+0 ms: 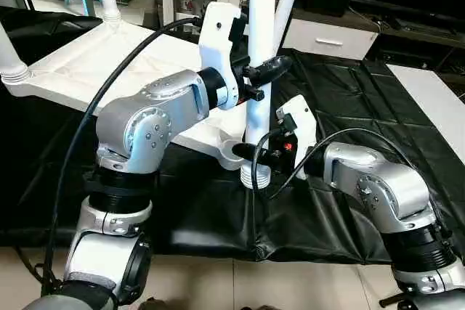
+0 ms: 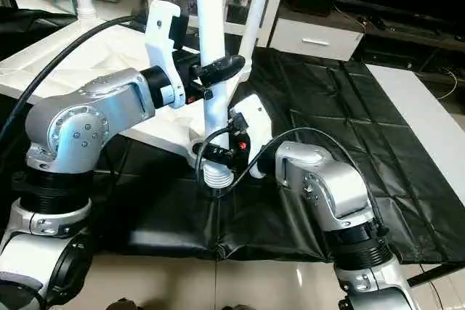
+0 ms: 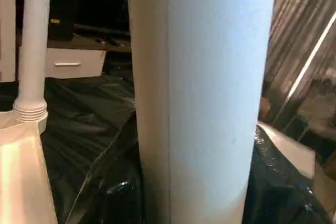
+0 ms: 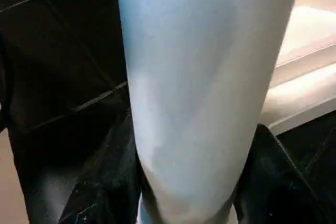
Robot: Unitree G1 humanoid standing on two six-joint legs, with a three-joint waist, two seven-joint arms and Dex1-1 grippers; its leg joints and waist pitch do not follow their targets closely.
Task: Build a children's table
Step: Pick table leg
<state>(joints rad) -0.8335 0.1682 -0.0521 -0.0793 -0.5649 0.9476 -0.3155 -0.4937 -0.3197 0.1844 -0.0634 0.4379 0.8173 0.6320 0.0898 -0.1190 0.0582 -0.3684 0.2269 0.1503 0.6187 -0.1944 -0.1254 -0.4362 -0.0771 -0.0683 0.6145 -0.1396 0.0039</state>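
Currently: leg [image 1: 260,70], upright, threaded end at tabletop [image 1: 87,67] near corner socket. Left gripper [image 1: 263,72] clamps it high; right gripper [image 1: 254,155] grips low. Keep the leg vertical, turn evenly to avoid cross-threading.

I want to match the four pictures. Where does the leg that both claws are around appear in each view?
Left eye view: leg, upright, centre.
Right eye view: left of centre.
Left wrist view: wide white tube, centre.
Right wrist view: wide white tube, centre.
Shared landmark: the black sheet beneath.
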